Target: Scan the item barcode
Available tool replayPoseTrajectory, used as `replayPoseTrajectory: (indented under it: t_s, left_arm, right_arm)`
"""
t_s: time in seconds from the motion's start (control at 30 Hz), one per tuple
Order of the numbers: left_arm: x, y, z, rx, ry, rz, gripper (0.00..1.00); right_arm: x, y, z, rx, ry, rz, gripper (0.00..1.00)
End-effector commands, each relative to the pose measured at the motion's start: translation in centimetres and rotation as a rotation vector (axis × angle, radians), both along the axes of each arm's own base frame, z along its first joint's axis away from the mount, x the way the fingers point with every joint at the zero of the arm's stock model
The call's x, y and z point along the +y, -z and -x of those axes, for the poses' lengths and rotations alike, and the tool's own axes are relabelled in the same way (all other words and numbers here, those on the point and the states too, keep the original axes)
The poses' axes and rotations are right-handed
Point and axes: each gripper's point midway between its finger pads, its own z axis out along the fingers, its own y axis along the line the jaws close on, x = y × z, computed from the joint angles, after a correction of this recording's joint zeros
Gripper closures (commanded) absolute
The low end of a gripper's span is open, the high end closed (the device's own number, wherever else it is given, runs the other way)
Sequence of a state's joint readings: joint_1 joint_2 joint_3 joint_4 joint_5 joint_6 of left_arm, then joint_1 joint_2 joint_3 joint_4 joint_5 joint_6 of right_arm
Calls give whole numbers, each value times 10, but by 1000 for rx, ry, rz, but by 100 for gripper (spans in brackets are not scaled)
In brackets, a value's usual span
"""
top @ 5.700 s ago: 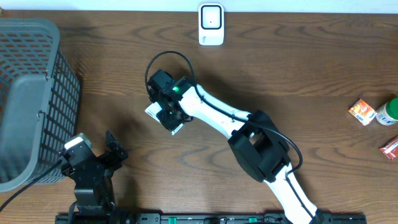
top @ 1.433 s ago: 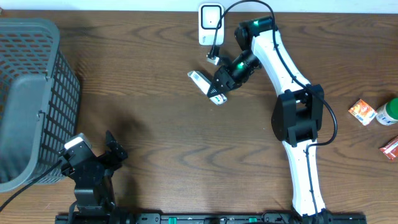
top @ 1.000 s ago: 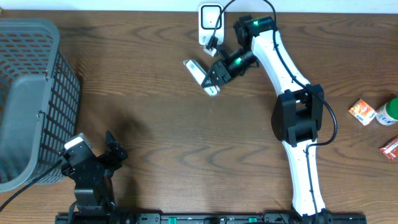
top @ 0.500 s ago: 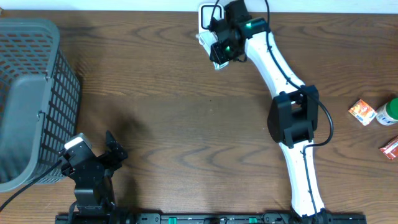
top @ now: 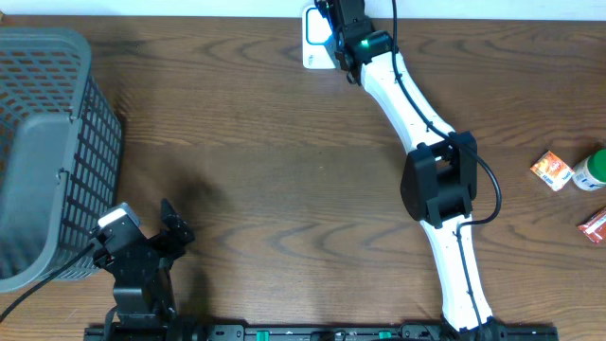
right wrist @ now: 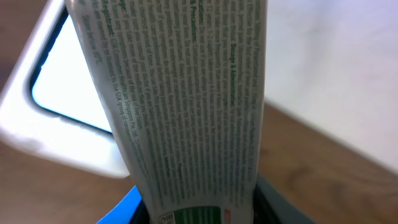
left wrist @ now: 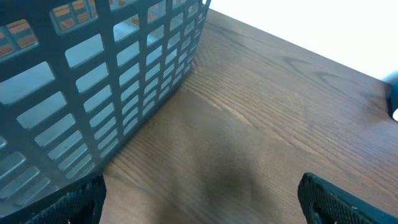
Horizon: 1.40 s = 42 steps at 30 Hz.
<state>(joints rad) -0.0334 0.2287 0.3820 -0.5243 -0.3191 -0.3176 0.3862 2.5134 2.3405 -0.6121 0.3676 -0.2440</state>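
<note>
The item (right wrist: 180, 106), a narrow white pack covered in fine green print, stands nearly upright in the right gripper (top: 335, 26), which is clenched on its lower end. It sits just in front of the white scanner (right wrist: 56, 99) and overlaps the scanner's right edge in the wrist view; whether the two touch cannot be told. From overhead, this all sits at the far edge of the bench (top: 237, 161), with the right arm stretched diagonally from the near edge up to it. Left of that arm the wood lies open as far as the grey basket (top: 47, 142) at the left edge. The left gripper (top: 173, 230) rests by the near edge beside the basket, jaws released wide and holding nothing. At the right edge lie an orange packet (top: 549, 170), a white-and-green bottle (top: 589, 170) and a red packet (top: 595, 227), well apart from the arm.
</note>
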Motion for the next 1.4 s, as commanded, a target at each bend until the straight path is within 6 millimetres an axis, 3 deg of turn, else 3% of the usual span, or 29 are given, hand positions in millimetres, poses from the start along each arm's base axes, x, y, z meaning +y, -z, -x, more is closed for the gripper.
replayPoseTrajectory:
  t_s: [0.0,0.23,0.37,0.5,0.6,0.67,0.97,1.37]
  left_arm:
    - [1,0,0,-3,-8,1,2]
    - [1,0,0,-3,-8,1,2]
    - [1,0,0,-3,-8,1,1]
    - [1,0,0,-2,-8,1,1]
    - [1,0,0,-3,-8,1,1]
    - [1,0,0,-3,-8,1,1]
    - [1,0,0,-3,-8,1,1]
    - [1,0,0,-3,-8,1,1]
  right_arm:
    - [-16,-21,-11,-94,51,139,66]
    - [-2,-33,-21,-182,33,180,67]
    - [-1,-22,-27,-218,46,303,67]
    - [5,2,-29,-223,38,482,69]
    - [9,17,-27,-208,30,499,69]
    - [6,22,-26,-189,20,549,69]
    - [-23,8,-30,-173,61,699,69]
    - [-28,15,-20,-96,34,772,68]
